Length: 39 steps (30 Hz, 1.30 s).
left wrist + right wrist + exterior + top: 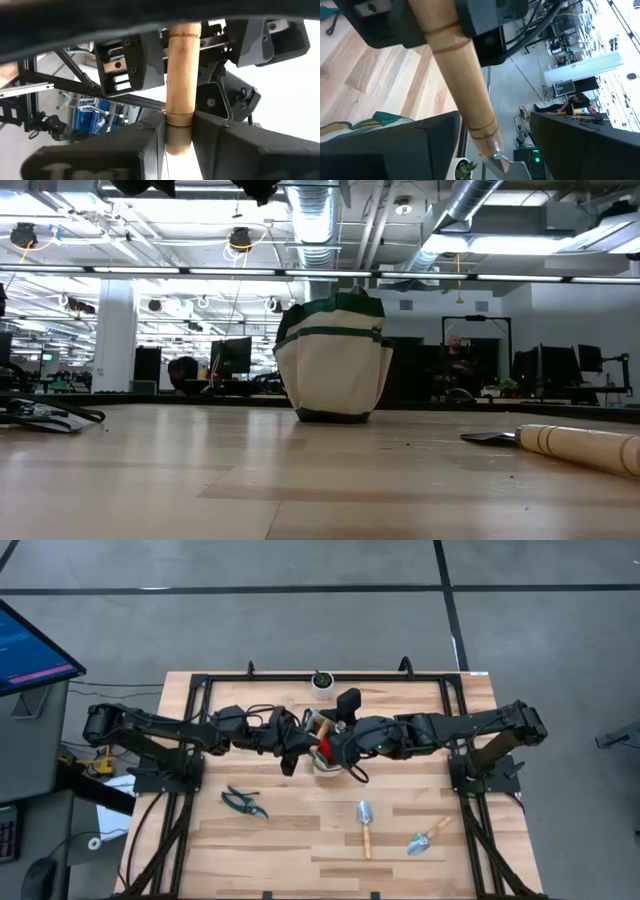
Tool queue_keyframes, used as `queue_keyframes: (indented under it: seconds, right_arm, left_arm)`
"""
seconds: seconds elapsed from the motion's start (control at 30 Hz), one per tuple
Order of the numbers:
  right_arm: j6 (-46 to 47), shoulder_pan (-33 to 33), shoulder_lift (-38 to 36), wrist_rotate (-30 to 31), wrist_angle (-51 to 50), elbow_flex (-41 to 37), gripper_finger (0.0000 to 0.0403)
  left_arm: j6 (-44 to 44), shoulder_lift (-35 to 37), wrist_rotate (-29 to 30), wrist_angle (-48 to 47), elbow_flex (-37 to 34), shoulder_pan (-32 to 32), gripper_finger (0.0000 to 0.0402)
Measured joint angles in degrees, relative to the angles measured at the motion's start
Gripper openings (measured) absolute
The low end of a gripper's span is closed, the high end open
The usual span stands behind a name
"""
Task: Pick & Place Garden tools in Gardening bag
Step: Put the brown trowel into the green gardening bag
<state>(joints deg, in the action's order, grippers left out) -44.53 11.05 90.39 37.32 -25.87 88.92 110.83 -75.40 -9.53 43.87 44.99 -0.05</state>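
I see the left arm reaching in from the table's left edge, elbow low, wrist stretched toward centre; left gripper (296, 743) sits over the gardening bag (333, 360), fingers (150, 145) clamped tight on the butt end of a trowel's round, smooth wooden handle (181, 75). Pruning shears (244, 802), dark handles, lie flat on the pale plank tabletop (300, 840) toward the near-left, well apart from the arms, open wood all round them. Bag stands upright mid-table, cream fabric with dark green trim, bulging sides; something red (325, 748) shows at its mouth between the two grippers. Small white pot (322, 683) with a plant sits beside the far rail. Right of centre, two more trowels lie loose: one (366, 826) with its silver blade pointing away from the front edge, one (429, 836) angled, near the front-right. Right arm comes in from the right edge, mirrored pose; right gripper (336, 748) meets the left over the bag, its fingers (395, 150) spread wide either side of the same handle, not touching it.
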Motion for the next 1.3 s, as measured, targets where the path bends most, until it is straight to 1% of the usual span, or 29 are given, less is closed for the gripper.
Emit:
queue_keyframes:
  seconds: [0.13, 0.3, 0.53, 0.67, 0.77, 0.97, 1.07, 1.17, 1.23, 1.3]
  right_arm:
    - [0.0, 0.0, 0.0, -0.4, -0.3, 0.0, 0.0194]
    - [0.7, 0.0, 0.0, -2.3, -0.4, 0.0, 0.0148]
    - [-0.1, 0.0, 0.0, -2.6, -1.3, -0.1, 0.0064]
    - [1.2, -0.2, 0.0, -4.4, -1.4, -0.1, 0.0063]
    - [3.1, -0.2, 0.0, -4.8, -1.4, -0.1, 0.0063]
    - [9.3, -0.3, -1.7, -8.6, -1.8, -0.2, 0.0063]
    - [13.0, -1.4, -5.3, -11.4, -2.1, -0.1, 0.0062]
    - [18.0, -4.4, -10.5, -16.0, -5.5, -0.6, 0.0062]
    - [21.1, -7.1, -14.4, -19.3, -6.2, -2.7, 0.0062]
    - [24.0, -9.6, -19.5, -22.5, -5.7, -6.6, 0.0062]
  left_arm:
    - [0.5, 0.0, 1.6, 0.0, 0.0, 0.0, 0.0051]
    - [1.5, 0.0, 1.7, 0.0, 0.0, 0.0, 0.0051]
    - [3.3, 0.0, 1.9, 0.0, 0.0, 0.4, 0.0051]
    - [3.2, 0.1, 2.0, 0.0, 0.0, 0.4, 0.0053]
    - [1.2, 0.1, 2.0, 0.3, 0.0, 0.5, 0.0064]
    - [-1.6, 0.1, 2.2, 2.0, 0.2, 0.5, 0.0116]
    - [-3.5, 0.0, 2.6, 3.2, 0.1, 0.6, 0.0143]
    - [-4.8, 0.0, 1.7, 4.0, 0.0, 0.8, 0.0160]
    - [-6.9, 0.9, -0.6, 4.0, 0.0, 1.3, 0.0165]
    - [-9.6, 1.2, -1.7, 4.7, 0.0, 2.4, 0.0166]
